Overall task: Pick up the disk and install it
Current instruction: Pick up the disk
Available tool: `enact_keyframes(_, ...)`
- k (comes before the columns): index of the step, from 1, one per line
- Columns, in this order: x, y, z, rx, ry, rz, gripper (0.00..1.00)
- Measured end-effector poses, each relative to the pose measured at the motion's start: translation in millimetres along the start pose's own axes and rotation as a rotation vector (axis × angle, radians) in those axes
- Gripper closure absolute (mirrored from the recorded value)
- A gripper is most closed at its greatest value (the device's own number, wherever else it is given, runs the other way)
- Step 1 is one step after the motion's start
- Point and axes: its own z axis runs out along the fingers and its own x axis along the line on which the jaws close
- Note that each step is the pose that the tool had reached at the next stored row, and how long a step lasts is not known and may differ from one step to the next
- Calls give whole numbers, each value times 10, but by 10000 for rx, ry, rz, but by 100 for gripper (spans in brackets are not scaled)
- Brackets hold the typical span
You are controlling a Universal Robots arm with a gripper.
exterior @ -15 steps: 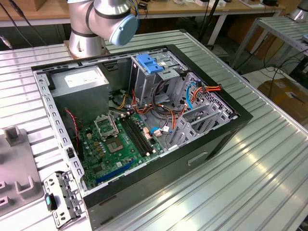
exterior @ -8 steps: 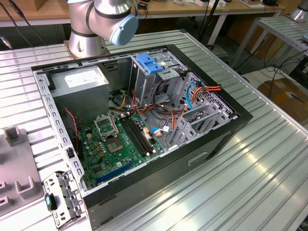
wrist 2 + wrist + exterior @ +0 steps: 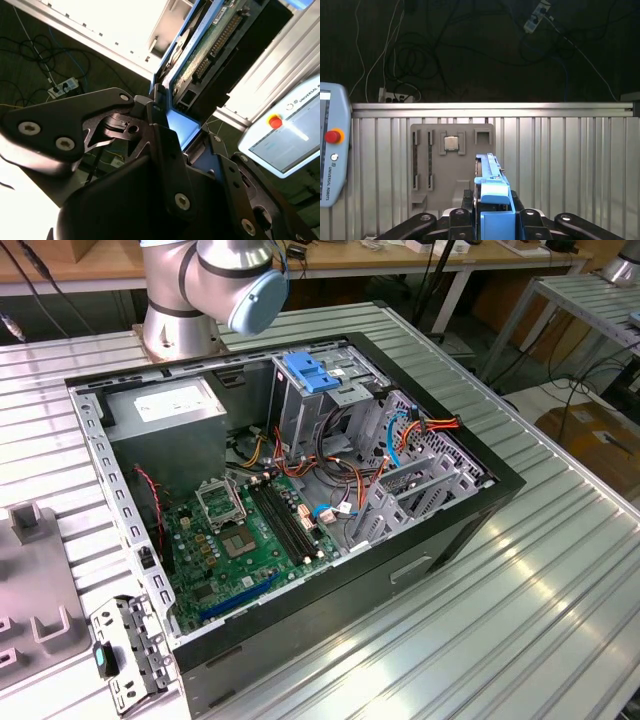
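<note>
The gripper [image 3: 492, 217] is clamping the disk [image 3: 491, 180] edge-on between its fingers, while the open computer case [image 3: 420, 560] is sitting mid-frame in the exterior view.

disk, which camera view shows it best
The second wrist view: it shows the disk broadside, with the green circuit board and connector inside the blue frame, held between the jaws. The first wrist view shows the disk edge-on, its blue frame rising between the jaws. The exterior view gives the open computer case.
</note>
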Motion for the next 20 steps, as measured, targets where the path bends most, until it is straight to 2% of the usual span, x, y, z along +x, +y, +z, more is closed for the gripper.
enact_keyframes(9,0,-116,0,-14,0,0,63)
enact_keyframes(16,-1,-230,-1,-27,0,0,63)
enact_keyframes(18,-1,-271,-1,-32,0,0,63)
enact_keyframes(20,-1,-342,-2,-42,0,0,63)
